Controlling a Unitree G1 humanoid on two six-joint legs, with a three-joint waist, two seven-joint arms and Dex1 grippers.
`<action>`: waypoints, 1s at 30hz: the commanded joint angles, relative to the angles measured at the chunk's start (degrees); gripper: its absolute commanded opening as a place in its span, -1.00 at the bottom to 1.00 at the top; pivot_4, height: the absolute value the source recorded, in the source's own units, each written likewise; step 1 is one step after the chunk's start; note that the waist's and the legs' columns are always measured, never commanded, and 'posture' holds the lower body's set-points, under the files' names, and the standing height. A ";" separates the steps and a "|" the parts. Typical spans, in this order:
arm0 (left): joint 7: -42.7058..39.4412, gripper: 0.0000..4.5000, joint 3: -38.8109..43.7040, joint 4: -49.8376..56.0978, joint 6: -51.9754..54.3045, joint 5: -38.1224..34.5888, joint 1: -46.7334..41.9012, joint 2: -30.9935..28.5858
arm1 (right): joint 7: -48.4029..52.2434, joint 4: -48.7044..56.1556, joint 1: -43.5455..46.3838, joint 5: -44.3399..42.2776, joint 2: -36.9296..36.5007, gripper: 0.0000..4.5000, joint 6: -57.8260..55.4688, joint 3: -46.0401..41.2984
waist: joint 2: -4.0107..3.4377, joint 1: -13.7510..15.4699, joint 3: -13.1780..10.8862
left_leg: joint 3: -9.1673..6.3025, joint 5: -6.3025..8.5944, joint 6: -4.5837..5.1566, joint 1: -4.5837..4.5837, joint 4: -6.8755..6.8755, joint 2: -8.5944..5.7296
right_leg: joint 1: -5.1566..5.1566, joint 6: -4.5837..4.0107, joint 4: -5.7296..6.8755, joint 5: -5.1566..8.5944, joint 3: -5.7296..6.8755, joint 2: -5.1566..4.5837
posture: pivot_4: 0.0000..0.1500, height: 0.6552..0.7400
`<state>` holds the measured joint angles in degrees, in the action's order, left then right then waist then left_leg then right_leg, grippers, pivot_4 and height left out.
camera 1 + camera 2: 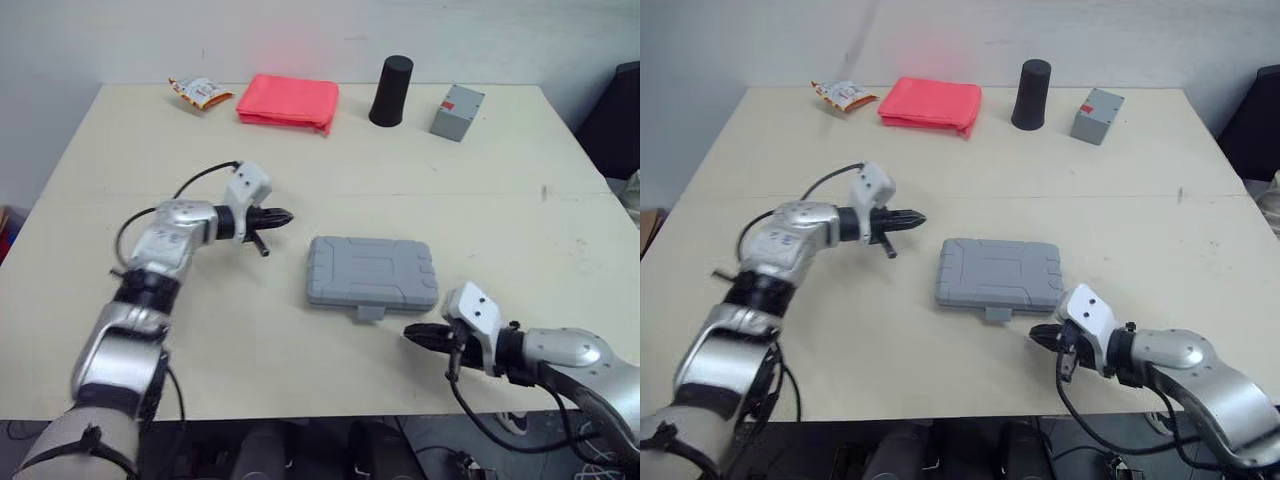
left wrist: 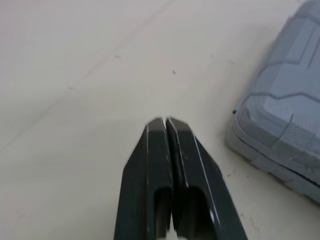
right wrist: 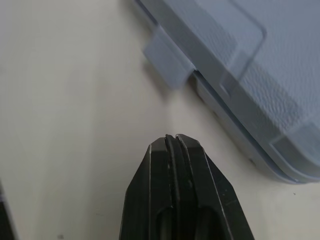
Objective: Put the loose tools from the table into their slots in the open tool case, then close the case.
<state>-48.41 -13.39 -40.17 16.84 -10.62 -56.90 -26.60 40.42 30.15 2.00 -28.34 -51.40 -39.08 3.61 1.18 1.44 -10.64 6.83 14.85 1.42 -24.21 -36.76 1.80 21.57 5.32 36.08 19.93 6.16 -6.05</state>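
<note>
Plainly, left pincer (image 1: 283, 216): shut, with nothing in it. It hangs over the desk's left half and points toward the case.
Left wrist view: its two fingers (image 2: 152, 150) are pressed flat together along a thin seam, over bare desk. A ribbed corner of the case lies just beside them.
Right pincer (image 1: 412, 332): shut and empty, low near the desk's near edge, with its tip just short of the case's near side.
Right wrist view: its fingers (image 3: 157, 165) meet with no gap. They are aimed at the latch tab (image 3: 167, 65), which is close but not touching.
Tool case (image 1: 372, 270): grey, with the lid down, lying flat mid-desk and somewhat toward the near edge. It sits between the two pincers.
Latch tab, head views: a small flap jutting from the middle of the case's near side.
Desk (image 1: 480, 190): pale, with a faint seam running across it from left to right.
Far edge, left to right: snack packet (image 1: 202, 92), folded red cloth (image 1: 290, 100), upright black cup (image 1: 392, 90), grey box (image 1: 457, 112) with a red mark on top. All are well apart from the case.
</note>
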 commanded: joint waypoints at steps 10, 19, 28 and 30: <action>-18.45 -0.99 -1.71 -19.20 -19.08 9.17 -6.62 5.56 | -4.39 -6.07 4.85 9.45 5.36 -0.97 3.49 -0.36 | 0.12 -0.17 -0.07 | 0.00 -0.09 0.20 0.06 -0.49 0.03 | 0.05 0.11 0.46 -0.04 -0.12 -0.50 | 1.00 0.91; -28.87 -0.99 1.90 -3.78 -14.06 4.48 0.32 3.90 | -7.74 -9.97 4.99 13.24 7.62 -0.97 4.28 -3.21 | 0.12 -0.26 -0.07 | 0.00 -0.04 0.32 0.04 -0.69 -0.04 | 0.05 0.11 0.75 -0.04 -0.16 -0.54 | 1.00 0.91; -27.61 -0.99 1.93 18.04 3.31 -0.93 1.37 5.85 | -2.17 2.10 -5.71 1.75 6.69 -0.97 -1.86 -17.48 | 0.11 -0.02 -0.07 | -0.09 -0.01 0.39 0.01 -0.70 -0.10 | -0.06 0.14 0.91 -0.06 -0.14 -0.50 | 1.00 0.91; -25.87 -0.99 -0.39 19.05 3.63 0.45 1.44 8.71 | -2.17 3.43 -6.68 0.86 6.77 -0.97 -2.95 -17.56 | 0.11 -0.02 -0.06 | -0.15 -0.02 0.40 0.04 -0.75 -0.09 | -0.15 0.14 0.91 -0.06 -0.16 -0.49 | 1.00 0.91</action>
<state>-75.28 -12.07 -23.28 19.66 -10.23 -55.59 -19.06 37.76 31.19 -4.31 -25.66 -44.76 -41.22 -12.29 1.28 1.41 -10.70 6.68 14.83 1.84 -24.14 -37.55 1.69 21.39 5.46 36.91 19.87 5.99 -6.53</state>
